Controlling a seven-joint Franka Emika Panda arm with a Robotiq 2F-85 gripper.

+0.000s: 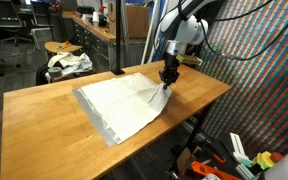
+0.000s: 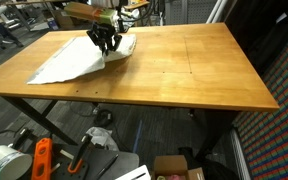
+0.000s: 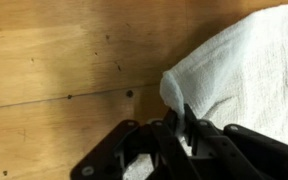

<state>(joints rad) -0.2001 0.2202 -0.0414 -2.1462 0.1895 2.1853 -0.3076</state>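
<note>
Cloth (image 1: 119, 102) is lying flat on the table (image 1: 34, 112), long axis running diagonally toward an edge. The gripper (image 1: 168, 77) is pinching its raised corner; workbenches (image 1: 89, 30) are standing behind.

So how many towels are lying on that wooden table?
1. The white towel lies spread on the table, one corner pinched in the gripper; another folded underneath could be hidden.

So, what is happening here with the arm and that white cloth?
A robot arm is handling a white cloth that lies spread on a wooden table. Its hand is down at one edge of the cloth, and the wrist view shows it shut on a fold there. That pinched edge seems a little raised, while the rest of the cloth lies flat on the table.
</note>
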